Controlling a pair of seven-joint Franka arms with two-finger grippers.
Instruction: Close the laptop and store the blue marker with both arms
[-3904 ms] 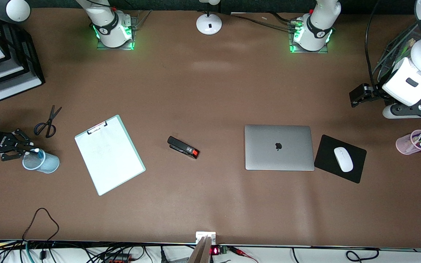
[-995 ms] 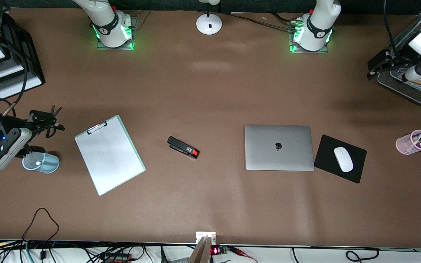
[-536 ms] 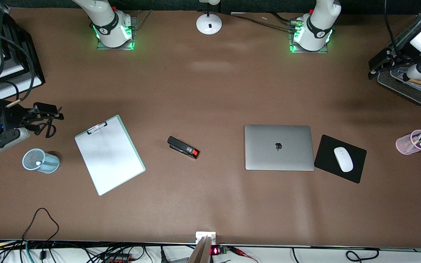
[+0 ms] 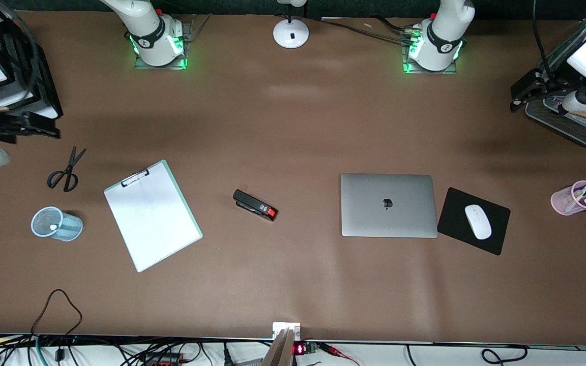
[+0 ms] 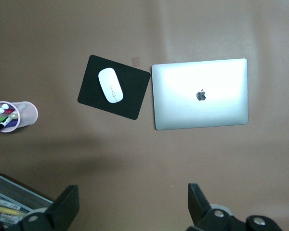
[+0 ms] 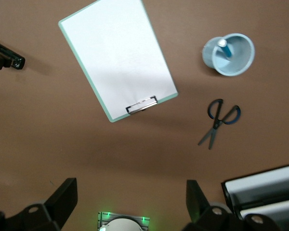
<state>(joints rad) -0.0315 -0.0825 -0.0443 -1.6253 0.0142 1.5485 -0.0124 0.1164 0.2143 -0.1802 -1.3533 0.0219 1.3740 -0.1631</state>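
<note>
Since half a second back, my right gripper has pulled farther off the blue mesh cup. It now hangs wide and empty by the paper trays. The blue marker stands in that cup, nearest my right arm. The laptop lies shut. My left gripper is also spread and waits over the wire tray. Looks done to me.

Brown table bearing closed laptop, mouse pad, stapler, clipboard, scissors, two cups, possibly mesh.
</note>
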